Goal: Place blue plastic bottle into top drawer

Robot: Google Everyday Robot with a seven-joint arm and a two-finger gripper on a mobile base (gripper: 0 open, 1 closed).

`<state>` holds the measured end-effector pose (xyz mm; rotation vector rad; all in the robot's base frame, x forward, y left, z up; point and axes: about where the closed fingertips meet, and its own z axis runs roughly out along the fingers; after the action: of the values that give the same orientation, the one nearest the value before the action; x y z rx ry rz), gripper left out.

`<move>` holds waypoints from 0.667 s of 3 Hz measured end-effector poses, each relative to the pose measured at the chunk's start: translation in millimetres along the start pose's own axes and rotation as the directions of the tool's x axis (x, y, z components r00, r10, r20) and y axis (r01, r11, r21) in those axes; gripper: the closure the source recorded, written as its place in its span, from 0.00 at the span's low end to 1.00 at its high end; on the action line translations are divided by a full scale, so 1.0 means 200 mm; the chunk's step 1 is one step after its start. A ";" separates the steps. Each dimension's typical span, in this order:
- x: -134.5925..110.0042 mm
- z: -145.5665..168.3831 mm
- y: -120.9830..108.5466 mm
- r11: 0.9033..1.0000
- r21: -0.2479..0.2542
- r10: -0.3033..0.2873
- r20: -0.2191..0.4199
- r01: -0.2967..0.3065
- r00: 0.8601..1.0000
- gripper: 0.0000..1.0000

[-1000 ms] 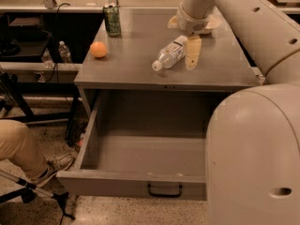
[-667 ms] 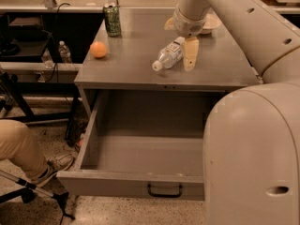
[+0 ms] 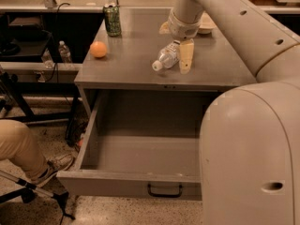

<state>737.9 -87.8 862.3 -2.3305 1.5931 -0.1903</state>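
The blue plastic bottle (image 3: 166,58) lies on its side on the grey cabinet top (image 3: 136,60), with its white cap pointing toward the front. My gripper (image 3: 175,43) is down over the bottle's rear end and is open. One cream finger (image 3: 185,56) stands just right of the bottle and the other sits behind it on the left. The bottle rests on the top and is not lifted. The top drawer (image 3: 129,182) is pulled fully out below, and its black handle (image 3: 165,191) is centred on the front panel. Nothing shows inside it.
A green drink can (image 3: 112,19) stands at the back left of the cabinet top and an orange ball (image 3: 98,49) lies left of centre. A pale bowl (image 3: 206,28) sits behind the gripper. Two small clear bottles (image 3: 64,52) stand on a shelf at left. A person's leg and shoe (image 3: 28,153) are at lower left. My arm fills the right side.
My gripper has shifted slightly left over the bottle. The bottle has barely moved and the drawer is unchanged.
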 end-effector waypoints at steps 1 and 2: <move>-0.02 0.05 0.00 1.000 -0.012 -0.002 0.020 0.002 1.000 0.18; -0.03 0.08 0.00 1.000 -0.022 0.005 0.037 -0.004 0.999 0.29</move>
<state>740.8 -80.2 846.9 -2.3332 1.5903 -0.1279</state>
